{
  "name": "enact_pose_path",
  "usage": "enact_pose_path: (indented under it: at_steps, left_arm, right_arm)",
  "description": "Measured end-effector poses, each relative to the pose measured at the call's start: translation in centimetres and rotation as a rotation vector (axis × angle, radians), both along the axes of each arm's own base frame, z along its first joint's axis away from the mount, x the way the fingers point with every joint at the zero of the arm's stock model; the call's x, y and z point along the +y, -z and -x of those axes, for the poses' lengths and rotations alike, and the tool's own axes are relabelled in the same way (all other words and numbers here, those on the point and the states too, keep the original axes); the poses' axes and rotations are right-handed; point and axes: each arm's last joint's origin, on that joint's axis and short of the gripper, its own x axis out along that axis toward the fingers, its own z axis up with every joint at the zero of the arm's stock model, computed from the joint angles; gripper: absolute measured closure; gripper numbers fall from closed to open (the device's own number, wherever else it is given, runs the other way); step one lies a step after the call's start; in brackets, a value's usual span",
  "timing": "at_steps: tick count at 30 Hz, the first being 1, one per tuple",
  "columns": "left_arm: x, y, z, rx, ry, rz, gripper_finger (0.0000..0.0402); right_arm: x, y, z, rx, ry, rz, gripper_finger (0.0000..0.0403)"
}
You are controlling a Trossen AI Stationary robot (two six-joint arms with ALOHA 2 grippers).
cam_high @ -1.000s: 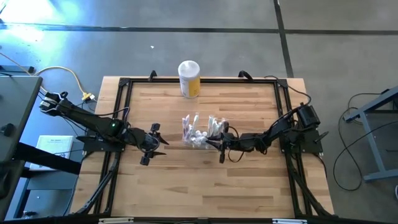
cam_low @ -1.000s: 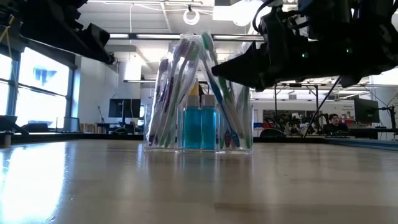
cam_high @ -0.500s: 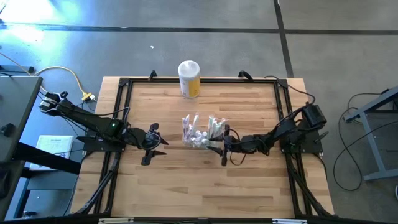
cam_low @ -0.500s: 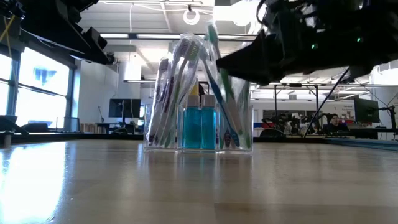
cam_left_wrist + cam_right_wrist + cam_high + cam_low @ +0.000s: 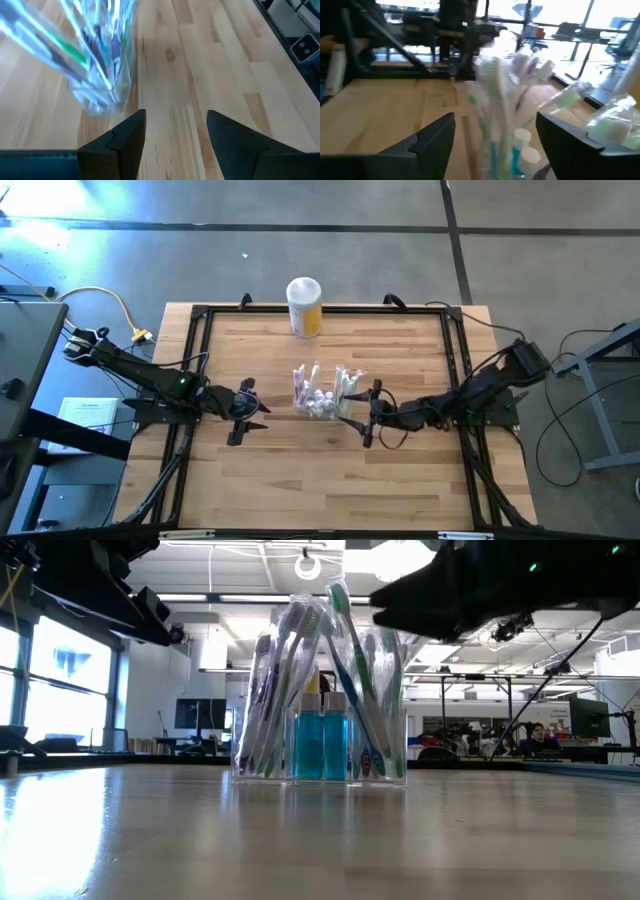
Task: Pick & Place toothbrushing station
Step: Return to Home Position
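Observation:
The toothbrushing station is a clear plastic holder full of toothbrushes with two blue bottles inside. It stands on its base in the middle of the wooden table. My right gripper hovers just to its right, open, its fingers on either side of the brush heads in the right wrist view, touching nothing. My left gripper waits open to the left of the station, above the table.
A yellow canister with a white lid stands at the table's far edge. A black frame runs around the tabletop. Bare wood lies in front of the station, toward the near edge.
My right gripper has opened, let go of the station and drawn back toward the table's right edge while rising. The station stays standing where it was.

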Motion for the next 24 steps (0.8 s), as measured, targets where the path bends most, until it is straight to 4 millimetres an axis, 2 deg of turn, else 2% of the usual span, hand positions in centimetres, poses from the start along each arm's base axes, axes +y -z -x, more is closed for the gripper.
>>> enact_pose_path:
  at_steps: [5, 9, 12, 15, 21, 24]
  left_arm:
    - [0.1, 0.5, 0.3, 0.056, -0.019, 0.002, 0.0199]
    - [0.2, 0.5, 0.4, 0.060, -0.034, -0.019, 0.0199]
    - [0.2, 0.5, 0.5, 0.064, 0.025, -0.043, 0.0199]
    - [0.1, 0.2, 0.7, 0.047, 0.105, -0.053, 0.0199]
    - [0.5, -0.8, 2.1, 0.008, 0.106, -0.044, 0.0199]
    - [1.0, -1.3, 3.2, -0.014, 0.088, -0.047, 0.0199]
  right_arm:
    - [1.2, -2.5, 2.1, 0.003, -0.045, -0.034, 0.0147]
    - [1.8, -4.1, 4.2, 0.028, -0.074, -0.048, 0.0175]
    - [2.1, -5.2, 5.7, 0.043, -0.110, -0.075, 0.0204]
    - [2.2, -6.2, 7.2, 0.040, -0.148, -0.095, 0.0249]
    - [2.5, -7.3, 9.6, 0.062, -0.223, -0.077, 0.0383]
    - [2.8, -7.3, 10.3, 0.086, -0.249, -0.051, 0.0397]
